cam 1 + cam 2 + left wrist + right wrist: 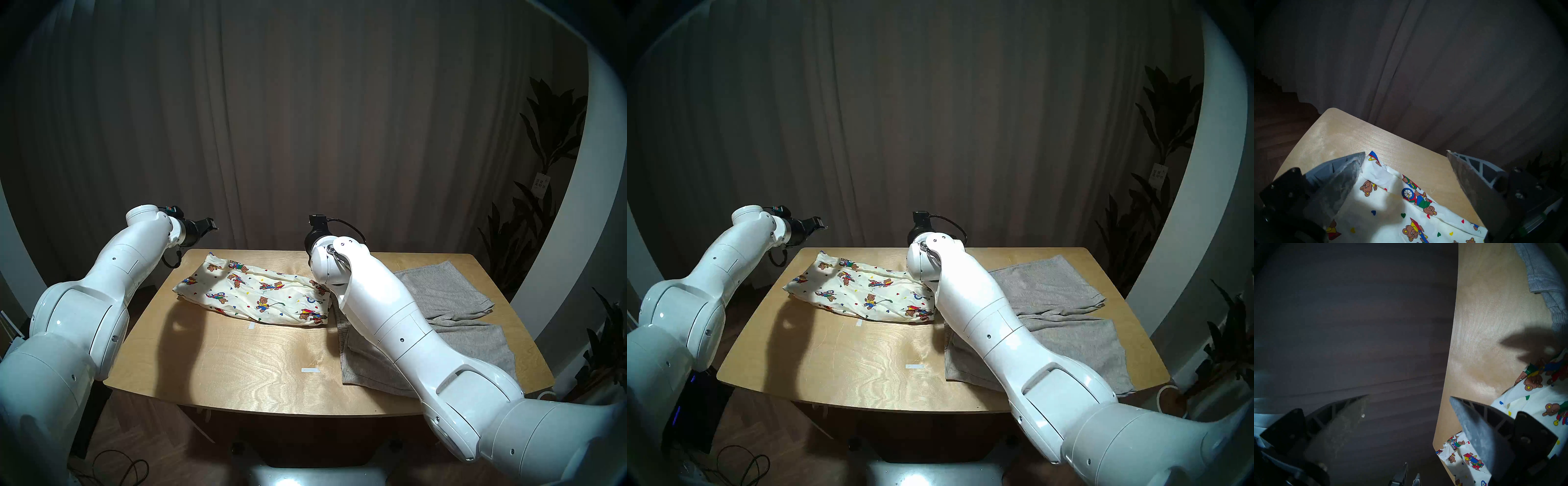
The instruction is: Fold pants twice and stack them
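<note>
The cream pants (258, 295) (864, 292) printed with teddy bears lie flat on the far left half of the wooden table (237, 366). The grey pants (441, 288) (1051, 285) are spread on the right half, partly hidden under my right arm. My left gripper (213, 225) (1405, 152) hangs open and empty above the cream pair's far left corner (1390, 212). My right gripper (1407, 395) is open and empty above the table's far edge (1483, 327), past the cream pair's right end (1534, 404). In the head views its fingers are hidden behind the wrist.
Two short white tape marks (310, 370) (251, 325) are stuck on the tabletop. A dark curtain hangs close behind the table's far edge. Tall plants (549, 142) stand to the right, and cables lie on the floor at the left front.
</note>
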